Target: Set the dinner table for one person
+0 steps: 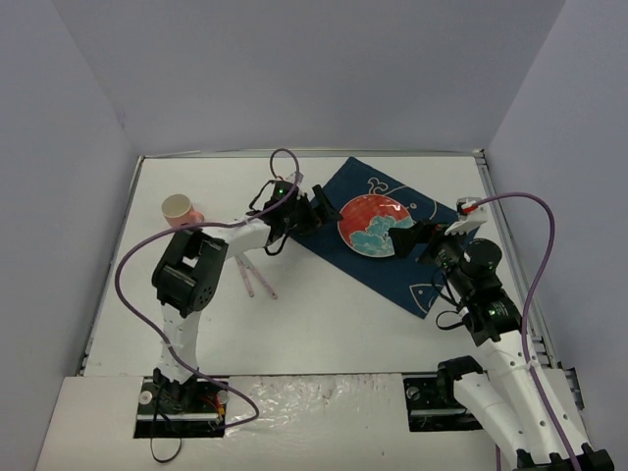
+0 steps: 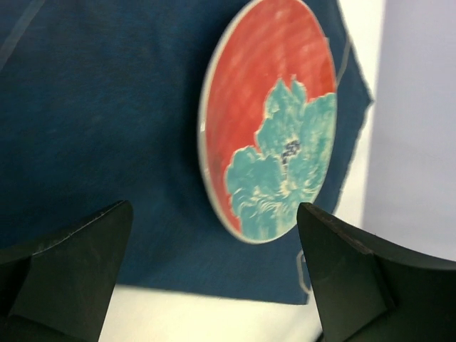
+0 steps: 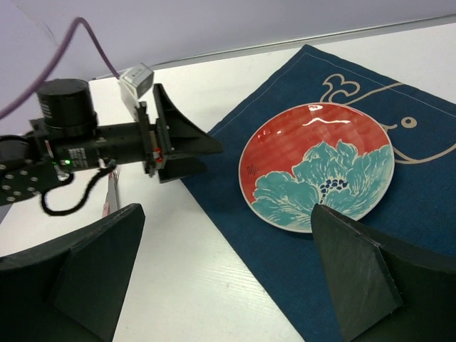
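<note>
Holds left jaws open and empty just left of red plate (image 1: 375,226) on blue placemat (image 1: 410,282), far right on desk (image 1: 324,324); holds right jaws open, empty, at plate's right.

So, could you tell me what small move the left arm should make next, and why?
Probably draw the open left gripper back from the blue placemat towards the pink-handled cutlery on the dinner table. The floral plate already sits on the placemat, the gripper holds nothing, and the cutlery lies apart from it, beside the left arm.
</note>
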Controlling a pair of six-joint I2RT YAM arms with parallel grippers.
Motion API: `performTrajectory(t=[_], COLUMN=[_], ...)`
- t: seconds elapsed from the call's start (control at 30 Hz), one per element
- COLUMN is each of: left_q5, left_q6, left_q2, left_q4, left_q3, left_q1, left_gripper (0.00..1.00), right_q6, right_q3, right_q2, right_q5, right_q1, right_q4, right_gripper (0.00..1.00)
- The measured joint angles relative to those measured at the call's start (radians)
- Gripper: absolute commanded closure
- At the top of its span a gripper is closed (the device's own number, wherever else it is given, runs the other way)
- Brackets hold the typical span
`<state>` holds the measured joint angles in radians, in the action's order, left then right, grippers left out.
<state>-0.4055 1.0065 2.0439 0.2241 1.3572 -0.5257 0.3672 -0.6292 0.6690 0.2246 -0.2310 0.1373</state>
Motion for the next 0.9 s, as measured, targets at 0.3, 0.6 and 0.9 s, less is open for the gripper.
performTrajectory(t=[0.3, 0.6, 0.9], left_q5=[0.245, 0.389, 0.358], left_q6=[-0.313, -0.449, -0.5], left_q2=[-0.32, -0.548, -0.367], left_q4=[-0.46, -0.712, -0.763], left_q3=[0.024, 0.075, 0.072], left_q1=[0.118, 0.509, 0.725], left_gripper=[0.03, 0.09, 0.25], right_q6=[-0.029, -0.032, -0.045], right_q3=[-0.009, -0.031, -0.047], right_q2=[0.047, 0.191, 0.242], right_q5=[0.0, 0.021, 0.08], right_q1=[0.0, 0.0, 0.0], right_q4=[-0.013, -0.029, -0.027], right_gripper=[0.0, 0.0, 0.0])
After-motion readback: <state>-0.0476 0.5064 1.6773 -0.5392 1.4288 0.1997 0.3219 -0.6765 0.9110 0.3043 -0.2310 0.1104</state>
